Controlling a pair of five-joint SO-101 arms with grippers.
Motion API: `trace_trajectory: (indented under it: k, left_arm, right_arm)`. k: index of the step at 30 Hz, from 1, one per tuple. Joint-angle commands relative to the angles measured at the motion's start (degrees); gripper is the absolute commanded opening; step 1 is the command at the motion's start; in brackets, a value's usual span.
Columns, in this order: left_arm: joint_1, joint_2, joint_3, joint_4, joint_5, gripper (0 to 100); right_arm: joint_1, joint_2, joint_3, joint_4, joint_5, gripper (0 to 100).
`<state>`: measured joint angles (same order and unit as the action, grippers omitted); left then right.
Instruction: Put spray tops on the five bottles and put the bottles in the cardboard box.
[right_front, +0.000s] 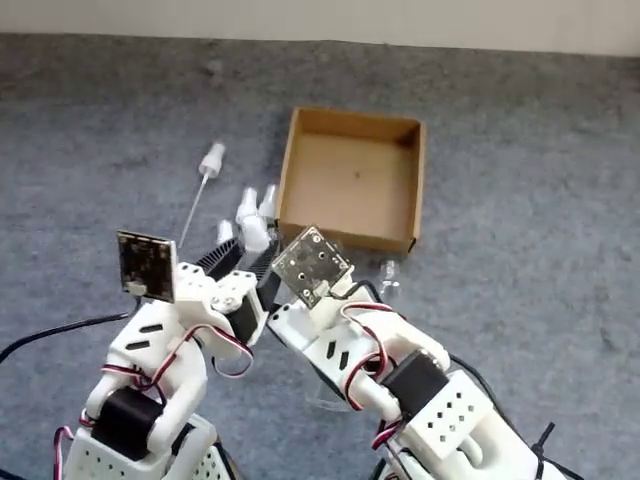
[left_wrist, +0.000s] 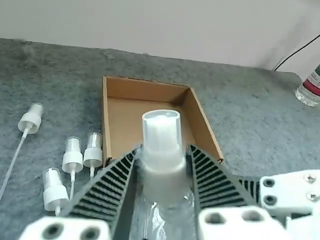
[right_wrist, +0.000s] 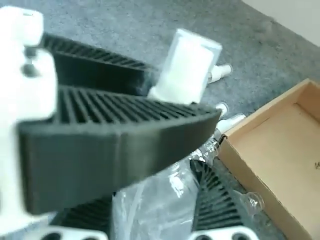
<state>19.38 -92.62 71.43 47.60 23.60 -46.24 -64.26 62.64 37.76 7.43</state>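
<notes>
A clear bottle (left_wrist: 165, 212) with a white spray top (left_wrist: 161, 135) on its neck is held upright between both arms, just in front of the cardboard box (right_front: 412, 180). My left gripper (left_wrist: 164, 150) is shut on the spray top's collar. My right gripper (right_wrist: 150, 192) is shut on the bottle's body (right_wrist: 150, 205) lower down. The box (left_wrist: 111, 107) holds nothing. Loose spray tops (right_front: 255, 205) lie in a cluster to the left of the box, and one with a long tube (right_front: 211, 160) lies farther left. Another clear bottle (right_front: 388, 276), without a top, lies near the box's front right corner.
Grey carpet-like cloth (right_front: 520, 140) covers the table. A bottle with a red label (left_wrist: 311, 85) stands far off to the right, beyond the box. A clear bottle lies under the right arm. Cables trail at the bottom left.
</notes>
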Motion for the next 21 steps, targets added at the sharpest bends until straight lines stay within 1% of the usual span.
trace_trajectory:
  k: [1, 3, 6, 11, 14, 17, 19, 21]
  left_arm:
    - [3.5, -0.2, 0.9, -1.2, -1.1, 0]
    - [4.7, -0.2, 1.5, -1.2, -1.3, 0]
    - [5.5, -0.3, 1.5, -1.2, -4.0, 0]
    - [5.5, -0.3, 1.5, -1.1, -4.4, 0]
    - [5.3, -0.3, 1.5, -1.1, -4.4, 0]
    - [5.1, -0.3, 1.1, -1.1, -4.4, 1]
    - [5.1, -0.3, 1.1, -1.1, -4.4, 3]
    - [5.1, -0.3, 1.1, -1.1, -4.5, 8]
  right_arm:
    - [1.1, -1.3, -2.9, -1.2, 1.0, 0.5]
    - [1.2, -1.4, -2.9, -1.2, 1.1, 0.5]
    - [1.2, -1.4, -2.9, -1.5, 0.7, 0.5]
    - [1.3, -1.4, -3.9, -4.1, 0.2, 0.4]
    - [4.2, -1.4, -4.4, -6.2, -4.2, 0.4]
    - [7.4, -1.4, -4.3, -7.9, -6.6, 0.4]
    - [8.0, -1.4, -4.1, -9.7, -6.6, 0.4]
    - [8.0, -1.4, -3.9, -11.9, -6.6, 0.4]
